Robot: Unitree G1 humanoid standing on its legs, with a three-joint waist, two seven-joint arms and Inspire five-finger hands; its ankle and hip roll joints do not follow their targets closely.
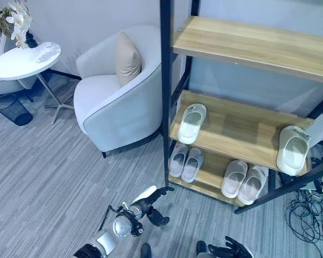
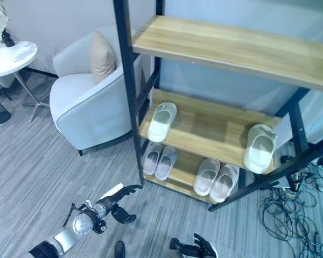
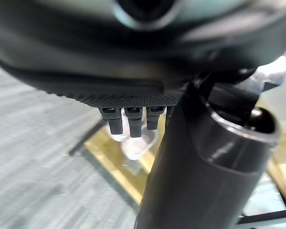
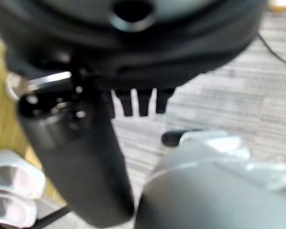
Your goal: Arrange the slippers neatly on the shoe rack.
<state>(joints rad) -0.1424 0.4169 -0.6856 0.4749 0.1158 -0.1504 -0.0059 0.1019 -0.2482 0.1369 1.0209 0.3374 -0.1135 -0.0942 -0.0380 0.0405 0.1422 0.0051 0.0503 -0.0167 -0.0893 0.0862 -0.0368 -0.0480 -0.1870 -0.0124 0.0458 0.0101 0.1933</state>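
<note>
The shoe rack (image 1: 165, 97) has a black frame and wooden shelves. On its middle shelf (image 1: 237, 129) one white slipper (image 1: 192, 123) lies at the left end, and another white slipper (image 1: 292, 150) sits at the right edge. The bottom shelf holds a grey pair (image 1: 186, 162) on the left and a white pair (image 1: 243, 181) on the right. My left hand (image 1: 151, 207) hovers well above the carpet before the rack's lower left corner, fingers straight and empty. My right hand (image 1: 231, 250) hangs well above the floor in front of the white pair, relaxed, holding nothing.
A white armchair (image 1: 116, 102) with a beige cushion stands left of the rack. Further left are a round white side table (image 1: 24, 59) with flowers and a black mesh bin (image 1: 11, 109). Cables (image 1: 309, 215) lie on the carpet at the right.
</note>
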